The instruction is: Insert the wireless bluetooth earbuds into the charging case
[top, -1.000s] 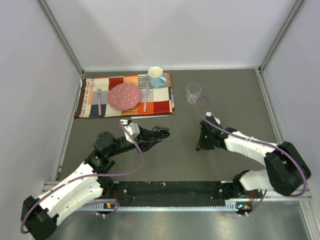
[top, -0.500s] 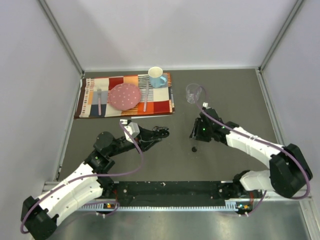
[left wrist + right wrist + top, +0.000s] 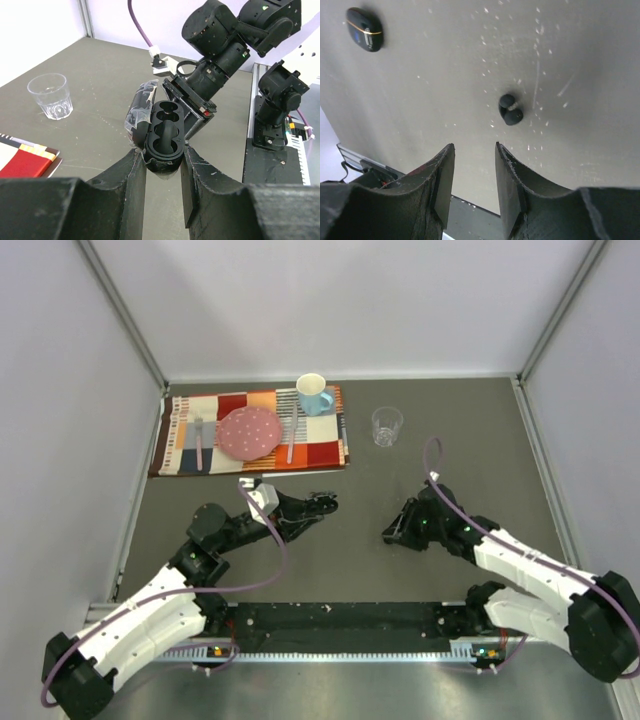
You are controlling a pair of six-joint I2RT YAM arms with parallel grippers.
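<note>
A dark grey table (image 3: 360, 490) was seen from above, with both arms reaching over it from the near edge. The left arm (image 3: 150, 615) was stretched toward the middle of the table, and the right arm (image 3: 520, 565) was bent inward from the right.

A patchwork placemat (image 3: 320, 450) was laid at the far left. On it a pink plate (image 3: 250, 432) was set between a fork (image 3: 199, 440) and a second utensil (image 3: 292, 435), and a blue mug (image 3: 314, 394) was stood at its far right corner. A clear glass (image 3: 387, 425) was placed upright on the bare table, just right of the placemat.

The case (image 3: 162, 132) was clamped by its lower end in the left gripper (image 3: 160, 155), whose jaws were drawn in tight against its sides. It was held above the table near the centre, with its lid swung open to the left and its dark recesses turned up toward the wrist camera.

The right gripper (image 3: 474, 150) was pointed down at the table with its jaws parted by a modest gap, and nothing was held between them. A closed second case (image 3: 365, 36), black and oval with a thin gold line, was lying on the table well apart from it.

One earbud (image 3: 510, 110), small, black and glossy, was lying on the table just beyond the right fingertips, untouched and outside the case. Other earbuds could not be made out.
</note>
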